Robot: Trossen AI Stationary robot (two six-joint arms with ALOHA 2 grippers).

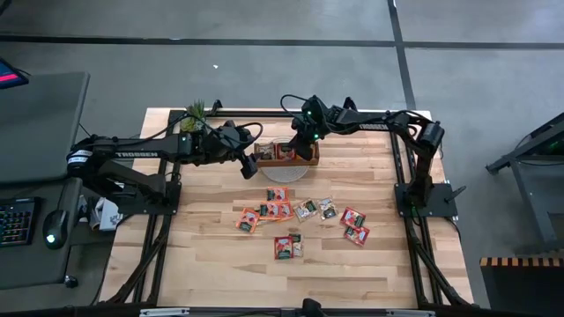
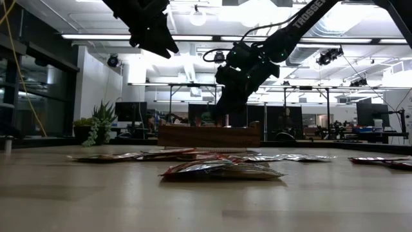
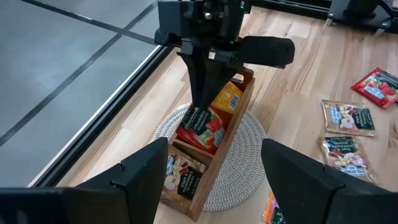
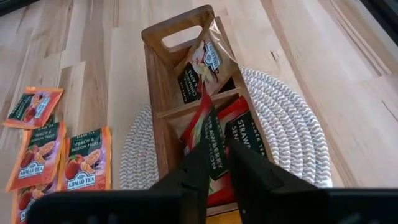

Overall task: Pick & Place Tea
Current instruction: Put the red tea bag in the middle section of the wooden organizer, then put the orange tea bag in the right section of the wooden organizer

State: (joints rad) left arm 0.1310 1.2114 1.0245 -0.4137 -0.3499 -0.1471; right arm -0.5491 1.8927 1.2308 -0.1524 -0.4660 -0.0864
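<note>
Nearest on the desk (image 1: 211,273) lies a loose spread of tea sachets (image 1: 300,222), mostly red and orange with a few paler ones, flat on the wood and well apart from both arms. Beyond them a round woven mat (image 1: 287,173) carries the wooden tray (image 1: 286,161) (three compartments, with a handle cut-out at one end). Sachets already stand in the tray: a pale one in the left compartment, red ones in the middle and an orange one at the right. The right tool (image 4: 214,163) reaches down into the middle compartment, opening to let go of a red sachet (image 4: 210,144) set upright on its edge among the others there. The left tool (image 3: 214,180) hangs just left of the tray, above the desk, its fingers released and spread wide, grasping nothing. A small plant (image 1: 195,113) stands at the far left edge.
</note>
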